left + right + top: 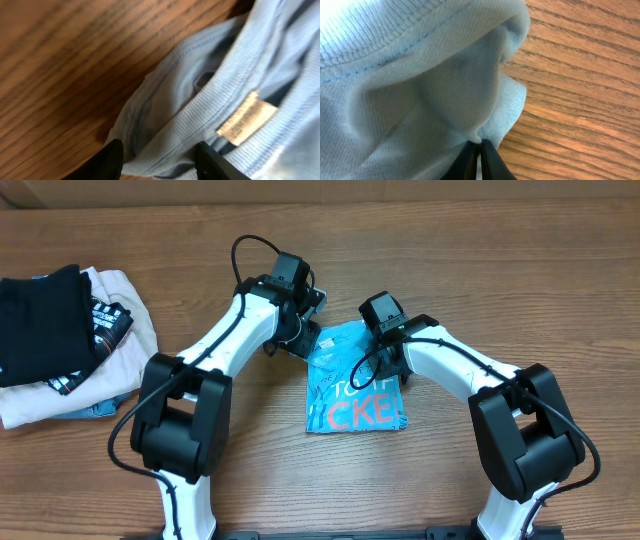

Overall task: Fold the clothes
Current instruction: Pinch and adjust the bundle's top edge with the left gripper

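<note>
The right gripper (480, 159) is pinching a thin fold of the light blue T-shirt (352, 395), with its jaws almost fully together. The left gripper (160, 162) is closing on a thicker bunch of fabric near the collar, jaws about halfway apart, and the tan label (247, 119) is sitting just beyond its right finger. The rest of the shirt is lying folded on the wooden table (470, 270), spreading from between both grippers back toward the arm bases.

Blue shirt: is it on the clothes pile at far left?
No, the blue shirt lies on the table mid-frame, well apart from that pile.
</note>
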Available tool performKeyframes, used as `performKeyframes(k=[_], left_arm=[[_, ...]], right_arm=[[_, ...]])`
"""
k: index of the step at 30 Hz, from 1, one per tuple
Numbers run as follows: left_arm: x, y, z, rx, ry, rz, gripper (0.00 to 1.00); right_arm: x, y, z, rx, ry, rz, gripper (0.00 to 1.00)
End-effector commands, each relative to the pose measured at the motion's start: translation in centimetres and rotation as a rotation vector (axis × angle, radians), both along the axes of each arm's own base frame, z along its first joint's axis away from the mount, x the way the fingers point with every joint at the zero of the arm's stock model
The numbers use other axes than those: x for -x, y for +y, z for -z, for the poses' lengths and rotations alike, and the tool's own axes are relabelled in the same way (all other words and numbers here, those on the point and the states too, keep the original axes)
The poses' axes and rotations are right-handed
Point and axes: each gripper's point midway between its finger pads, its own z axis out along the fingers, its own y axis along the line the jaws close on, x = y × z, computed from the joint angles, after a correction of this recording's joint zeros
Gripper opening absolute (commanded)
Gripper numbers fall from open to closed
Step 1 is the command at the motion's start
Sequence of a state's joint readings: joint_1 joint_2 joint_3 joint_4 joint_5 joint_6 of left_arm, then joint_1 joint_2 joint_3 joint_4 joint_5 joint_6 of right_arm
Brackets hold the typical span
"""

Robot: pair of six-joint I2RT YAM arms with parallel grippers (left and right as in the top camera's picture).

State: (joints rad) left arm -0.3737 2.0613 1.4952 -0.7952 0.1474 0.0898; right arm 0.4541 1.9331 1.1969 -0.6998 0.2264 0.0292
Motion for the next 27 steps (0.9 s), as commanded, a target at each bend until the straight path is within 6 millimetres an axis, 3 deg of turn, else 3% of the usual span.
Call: performKeyframes(k=[1, 7, 11, 14, 19, 21, 24, 27], left_arm=[[-0.2, 0.2, 1.7, -0.046, 0.007, 0.045, 0.43], [-1.7, 0.0, 0.8, -0.044, -0.044, 0.025, 0.09], [-3.9, -0.9, -1.7, -0.017, -0.112, 0.005, 0.06], [-5.8, -1.6, -3.4, 0.013, -0.184, 0.0, 0.14], [-6.9, -1.1, -3.5, -0.015, -0.227, -0.034, 0.36], [-6.5, -0.9, -3.3, -0.024, -0.209, -0.033, 0.53], [-5.2, -0.5, -2.7, -0.044, -0.15, -0.029, 0.55], [-2.5, -0.5, -2.1, -0.029, -0.03, -0.033, 0.55]], right_arm=[[1.8, -2.5, 3.1, 0.088, 0.089, 0.026, 0.08], [1.8, -2.5, 3.1, 0.089, 0.09, 0.026, 0.08], [1.8, -2.5, 3.1, 0.089, 0.09, 0.025, 0.08], [1.8, -2.5, 3.1, 0.089, 0.089, 0.025, 0.08], [1.8, -2.5, 3.1, 0.089, 0.09, 0.025, 0.08], [1.8, -2.5, 3.1, 0.089, 0.09, 0.025, 0.08], [1.8, -2.5, 3.1, 0.089, 0.09, 0.025, 0.08], [1.8, -2.5, 3.1, 0.089, 0.09, 0.025, 0.08]])
